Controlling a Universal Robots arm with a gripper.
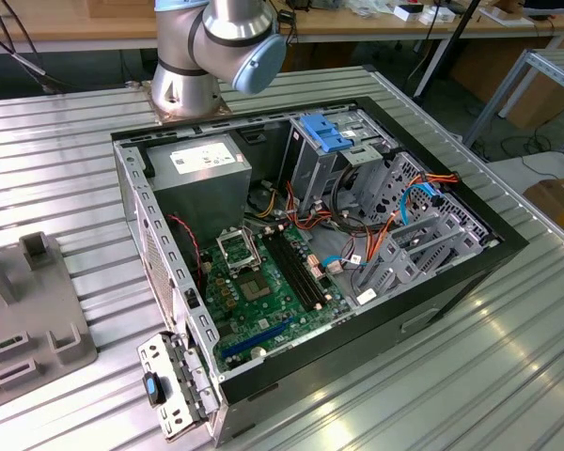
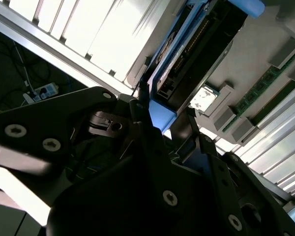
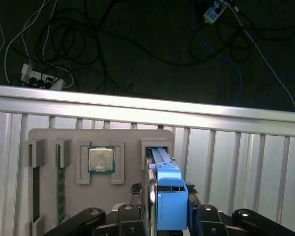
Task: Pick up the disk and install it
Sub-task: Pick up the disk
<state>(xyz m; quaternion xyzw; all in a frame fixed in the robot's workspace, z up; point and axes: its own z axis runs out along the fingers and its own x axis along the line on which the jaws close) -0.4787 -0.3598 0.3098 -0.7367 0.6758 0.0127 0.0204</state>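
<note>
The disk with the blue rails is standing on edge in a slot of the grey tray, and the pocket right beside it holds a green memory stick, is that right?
Not quite. In the first wrist view the pocket beside the disk holds a square processor chip instead. The disk does stand on edge in a slot of the grey tray.

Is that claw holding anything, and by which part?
Not yet: the gripper is still part open around the disk, with a finger beside each of its two broad sides near its blue end, while it stands upright in a slot of the grey tray.
</note>
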